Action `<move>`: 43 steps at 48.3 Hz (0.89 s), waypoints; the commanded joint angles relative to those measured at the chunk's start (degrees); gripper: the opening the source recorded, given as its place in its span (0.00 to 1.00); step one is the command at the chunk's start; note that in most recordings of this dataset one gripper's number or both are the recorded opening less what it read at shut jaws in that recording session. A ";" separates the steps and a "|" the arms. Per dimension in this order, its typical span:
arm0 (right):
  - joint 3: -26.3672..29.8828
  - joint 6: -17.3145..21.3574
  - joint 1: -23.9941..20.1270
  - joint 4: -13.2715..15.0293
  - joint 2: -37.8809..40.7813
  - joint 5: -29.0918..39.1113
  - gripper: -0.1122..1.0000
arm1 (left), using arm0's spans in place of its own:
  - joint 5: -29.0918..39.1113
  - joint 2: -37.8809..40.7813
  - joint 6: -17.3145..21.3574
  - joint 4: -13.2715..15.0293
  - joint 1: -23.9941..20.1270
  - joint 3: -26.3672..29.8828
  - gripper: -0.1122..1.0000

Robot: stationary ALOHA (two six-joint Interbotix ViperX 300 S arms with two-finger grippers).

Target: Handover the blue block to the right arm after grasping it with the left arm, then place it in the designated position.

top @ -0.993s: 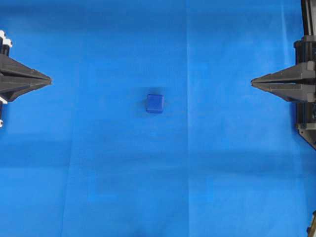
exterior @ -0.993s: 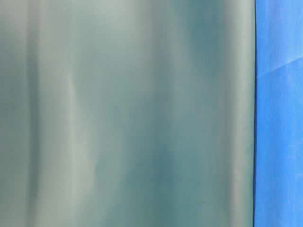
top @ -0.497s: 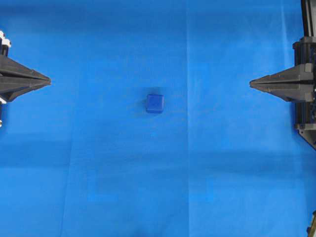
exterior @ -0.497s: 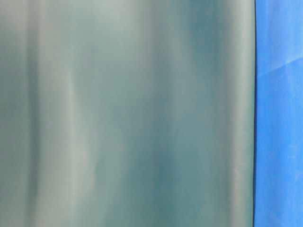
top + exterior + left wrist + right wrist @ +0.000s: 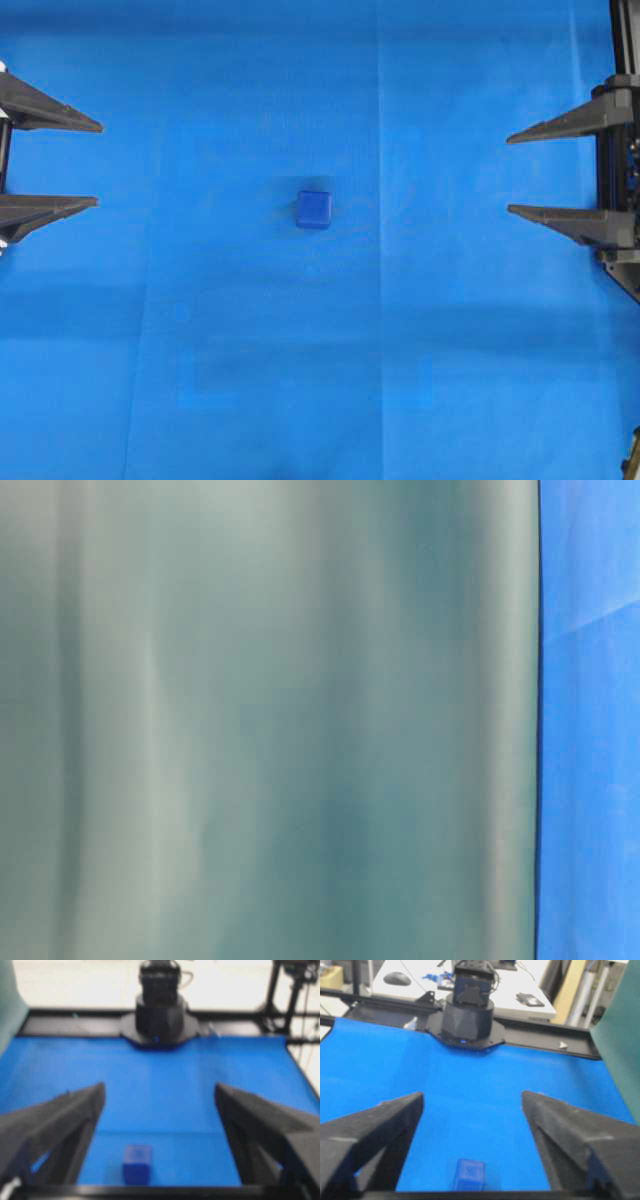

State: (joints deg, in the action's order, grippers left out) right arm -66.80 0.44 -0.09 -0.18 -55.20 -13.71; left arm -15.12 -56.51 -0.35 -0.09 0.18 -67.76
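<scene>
- My left gripper [image 5: 95, 165] sits at nine o'clock on the blue cloth [image 5: 200, 380], jaws spread wide and holding nothing.
- The blue block [image 5: 313, 210] lies near the middle of the cloth, well apart from both grippers and slightly below the line between them.
- My right gripper [image 5: 510, 175] waits at three o'clock, also wide open and empty.
- The step in hand, as I judge it, is the left reach: I'd drive straight toward three o'clock, centre the block between the fingers, and descend before closing.
- I'd grip it low on the fingertips, leaving faces free for the handover.
- The table-level view shows only a blurred green sheet [image 5: 270, 720] and a strip of blue cloth, so I'd rely on the overhead view.
</scene>
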 commanded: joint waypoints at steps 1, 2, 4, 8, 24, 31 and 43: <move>1.58 0.09 0.00 -0.26 0.35 0.09 0.95 | -0.18 0.44 0.00 -0.18 0.18 1.05 0.93; 1.49 0.09 0.00 -0.26 0.35 0.18 0.96 | -0.18 0.35 0.00 -0.18 0.18 1.05 0.93; 1.58 0.09 0.09 -0.35 0.35 0.26 0.96 | -0.18 0.35 0.00 -0.18 0.18 1.05 0.93; 1.58 0.09 0.09 -0.35 0.35 0.35 0.97 | -0.18 0.18 0.00 -0.18 0.18 1.14 0.93; 1.58 0.09 0.26 -0.44 0.44 0.18 0.97 | -0.70 1.05 0.09 -0.09 0.18 1.41 0.93; 1.49 0.09 0.26 -0.35 0.53 0.18 0.97 | -3.25 4.13 0.09 -0.18 0.09 2.37 0.93; 1.58 0.09 0.44 -0.35 0.70 0.09 0.97 | -8.70 13.71 0.18 -0.18 -0.62 5.89 0.93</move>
State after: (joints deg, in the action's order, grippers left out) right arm -66.80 0.44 0.18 -0.35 -55.02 -13.10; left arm -21.97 -45.53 -0.26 -0.09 -0.09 -64.34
